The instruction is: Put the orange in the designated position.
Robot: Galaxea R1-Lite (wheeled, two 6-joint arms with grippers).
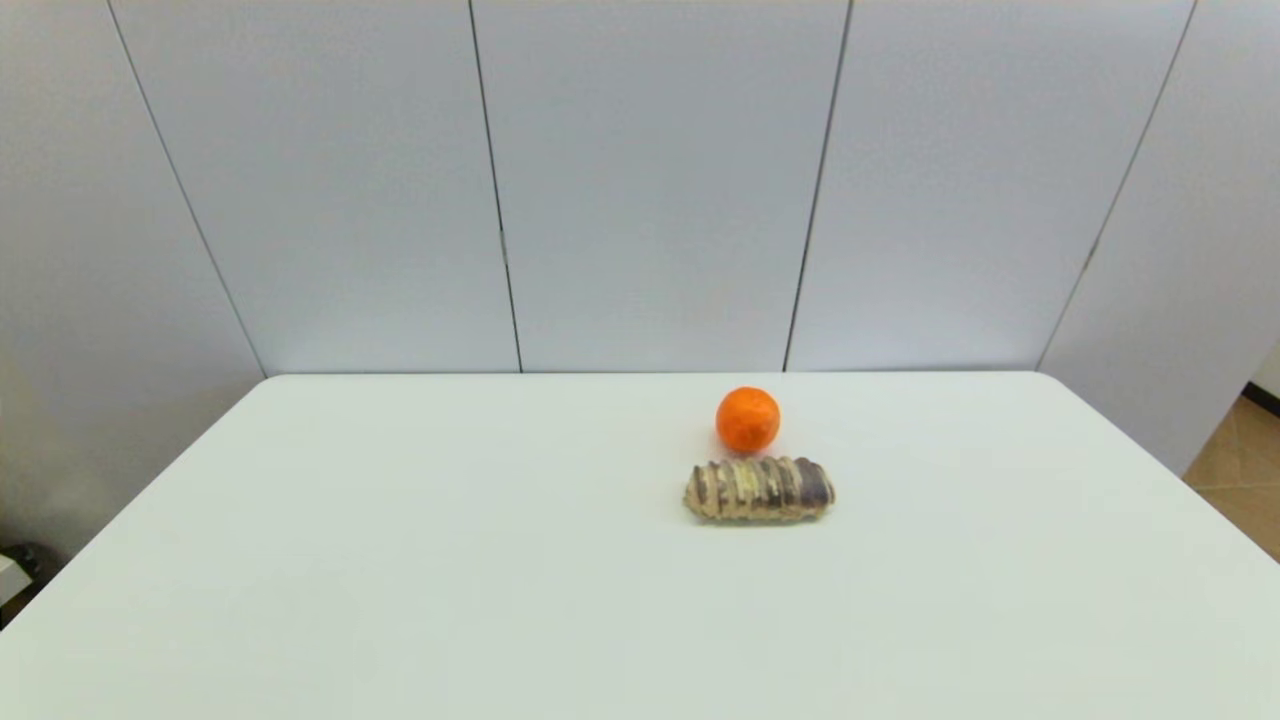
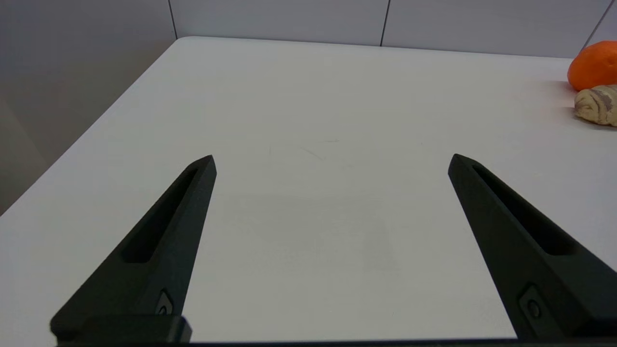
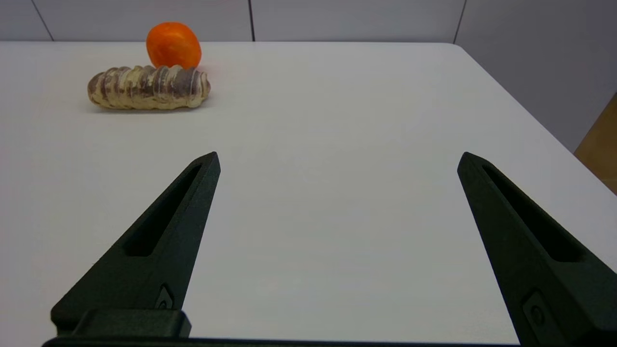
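Head view: round bright-orange orange (image 1: pixel 747 419)

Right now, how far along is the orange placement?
Nothing looks done. The orange sits on the white table just behind the bread roll, ungrasped. Nothing is in hand: the left hand and right hand are both open over bare table, near the robot and out of the head view. Left: reach, grasp and place. No marked spot shows.

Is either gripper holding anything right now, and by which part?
Nothing is held. Left gripper and right gripper are open over bare table; the orange sits untouched behind the bread roll.
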